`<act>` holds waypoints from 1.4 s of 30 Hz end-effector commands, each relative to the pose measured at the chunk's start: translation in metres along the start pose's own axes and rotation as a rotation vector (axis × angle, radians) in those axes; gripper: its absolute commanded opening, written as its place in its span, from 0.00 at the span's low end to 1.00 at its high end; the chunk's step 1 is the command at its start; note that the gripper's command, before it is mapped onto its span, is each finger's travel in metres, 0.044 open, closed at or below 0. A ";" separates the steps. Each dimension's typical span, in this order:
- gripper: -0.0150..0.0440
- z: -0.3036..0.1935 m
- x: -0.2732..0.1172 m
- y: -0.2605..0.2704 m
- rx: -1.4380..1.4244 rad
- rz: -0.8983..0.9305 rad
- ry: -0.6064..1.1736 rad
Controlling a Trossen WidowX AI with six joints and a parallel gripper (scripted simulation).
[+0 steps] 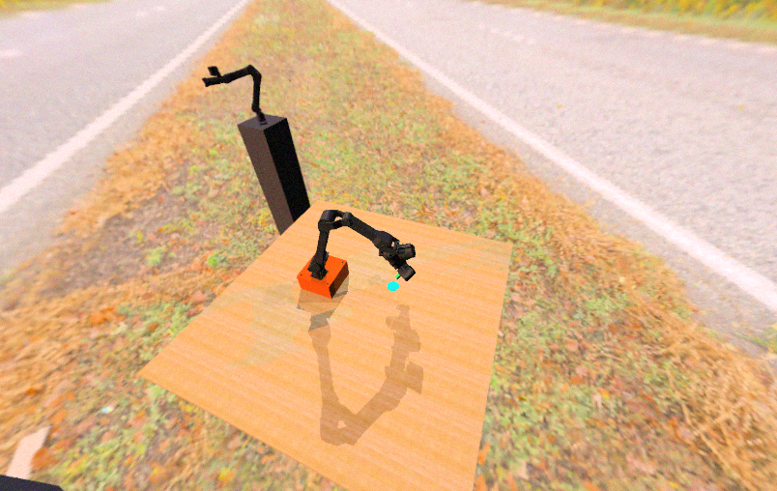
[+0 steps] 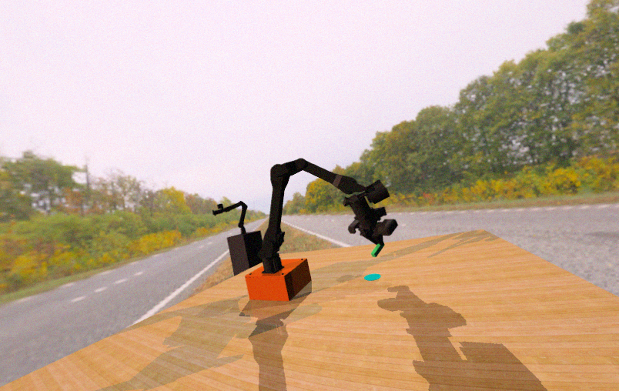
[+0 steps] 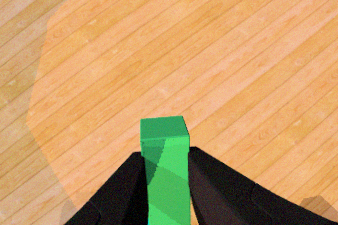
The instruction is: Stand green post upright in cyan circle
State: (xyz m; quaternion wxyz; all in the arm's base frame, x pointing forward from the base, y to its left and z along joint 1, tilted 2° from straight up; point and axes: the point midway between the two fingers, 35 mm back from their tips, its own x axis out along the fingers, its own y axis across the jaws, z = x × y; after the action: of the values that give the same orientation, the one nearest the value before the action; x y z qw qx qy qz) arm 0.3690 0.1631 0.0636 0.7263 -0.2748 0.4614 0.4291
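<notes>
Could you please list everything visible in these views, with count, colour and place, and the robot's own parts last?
Green post: one, green, held tilted in the air above the circle.
Cyan circle: one, cyan, flat on the board near the orange base.
Wooden board: one, light brown, on the grass verge between the roads.
Dark pillar: one, black, behind the board, carrying a small arm.
Orange base: one, orange, on the board.
Arm: one, black, rising from the base.
Claw: one, black, shut on the post.

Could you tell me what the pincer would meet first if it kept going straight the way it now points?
Probably the wooden table near the cyan circle: the pincer, shut on the tilted green post, points down and slightly sideways. Whether it lands inside the circle is unclear.
</notes>
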 end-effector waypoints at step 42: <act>0.29 0.000 0.012 -0.015 0.069 0.024 -0.311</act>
State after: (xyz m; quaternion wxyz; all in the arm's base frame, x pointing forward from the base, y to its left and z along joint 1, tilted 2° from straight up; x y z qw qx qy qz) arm 0.3864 0.1612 0.0550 0.7906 -0.1829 0.3644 0.4568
